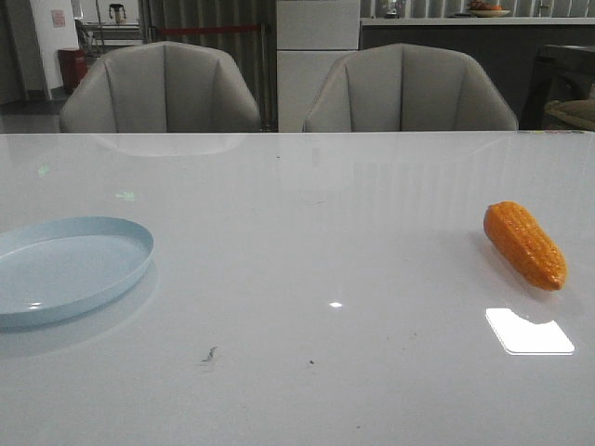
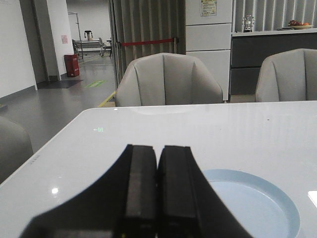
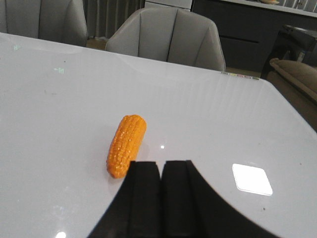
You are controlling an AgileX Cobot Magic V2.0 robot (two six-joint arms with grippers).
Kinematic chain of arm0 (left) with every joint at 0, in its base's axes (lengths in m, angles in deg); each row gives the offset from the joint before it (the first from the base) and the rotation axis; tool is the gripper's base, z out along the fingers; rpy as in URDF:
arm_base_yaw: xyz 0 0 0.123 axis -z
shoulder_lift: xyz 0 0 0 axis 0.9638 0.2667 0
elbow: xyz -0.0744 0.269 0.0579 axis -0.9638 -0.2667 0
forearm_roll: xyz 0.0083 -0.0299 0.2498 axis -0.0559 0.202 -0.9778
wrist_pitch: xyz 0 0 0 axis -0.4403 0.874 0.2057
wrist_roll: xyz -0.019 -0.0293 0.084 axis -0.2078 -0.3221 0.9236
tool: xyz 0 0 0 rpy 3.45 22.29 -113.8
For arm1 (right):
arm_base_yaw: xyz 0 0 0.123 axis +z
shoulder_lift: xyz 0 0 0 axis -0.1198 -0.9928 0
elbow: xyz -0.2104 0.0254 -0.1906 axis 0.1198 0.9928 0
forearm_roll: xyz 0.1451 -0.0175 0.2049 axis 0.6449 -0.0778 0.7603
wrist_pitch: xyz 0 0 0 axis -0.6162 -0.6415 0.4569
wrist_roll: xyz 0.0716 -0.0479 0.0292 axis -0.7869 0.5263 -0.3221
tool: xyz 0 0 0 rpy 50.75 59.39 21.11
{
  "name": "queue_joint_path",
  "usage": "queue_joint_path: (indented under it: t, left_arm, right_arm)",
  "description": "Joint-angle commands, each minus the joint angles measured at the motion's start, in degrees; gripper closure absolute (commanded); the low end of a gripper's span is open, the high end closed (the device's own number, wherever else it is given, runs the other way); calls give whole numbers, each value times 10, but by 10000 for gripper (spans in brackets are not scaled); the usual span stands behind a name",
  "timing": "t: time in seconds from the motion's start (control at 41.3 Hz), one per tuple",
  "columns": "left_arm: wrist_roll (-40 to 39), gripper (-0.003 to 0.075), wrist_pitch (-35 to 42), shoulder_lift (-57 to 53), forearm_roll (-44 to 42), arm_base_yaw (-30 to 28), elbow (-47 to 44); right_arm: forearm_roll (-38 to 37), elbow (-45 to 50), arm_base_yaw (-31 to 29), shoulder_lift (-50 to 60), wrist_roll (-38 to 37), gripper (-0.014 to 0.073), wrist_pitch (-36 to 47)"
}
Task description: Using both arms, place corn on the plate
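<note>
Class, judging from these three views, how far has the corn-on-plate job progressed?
Nothing is done yet: the corn lies on the table's right side, far from the empty plate. Both the left gripper and right gripper have shut jaws, holding nothing. Grasping, carrying and placing all remain.

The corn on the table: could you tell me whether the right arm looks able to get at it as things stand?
Probably yes. The corn lies alone on the bare table, just ahead of the right gripper, with nothing between. Its fingers are shut and must open first.

The plate [image 1: 65,265] runs off the front view's left edge. In the left wrist view, the left gripper [image 2: 157,198] hides its near-left part.
</note>
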Motion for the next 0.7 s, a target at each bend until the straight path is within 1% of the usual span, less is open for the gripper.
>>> queue_joint_path:
  t: [0.0, 0.363, 0.484, 0.581, 0.678]
  left_arm:
    - [-7, 631, 57, -7, 6, -1, -22]
    - [-7, 631, 129, -7, 6, -1, -20]
    - [-7, 631, 162, -7, 6, -1, -9]
    - [-7, 631, 162, -7, -6, -1, 26]
    - [-7, 631, 148, -7, -35, -1, 70]
  right_arm:
    - [-7, -13, -4, 11, 3, 566, 96]
    - [-6, -13, -4, 11, 1, 566, 210]
    - [4, -15, -4, 11, -26, 566, 256]
    - [6, -38, -4, 10, -78, 566, 246]
    - [6, -91, -4, 7, -82, 566, 200]
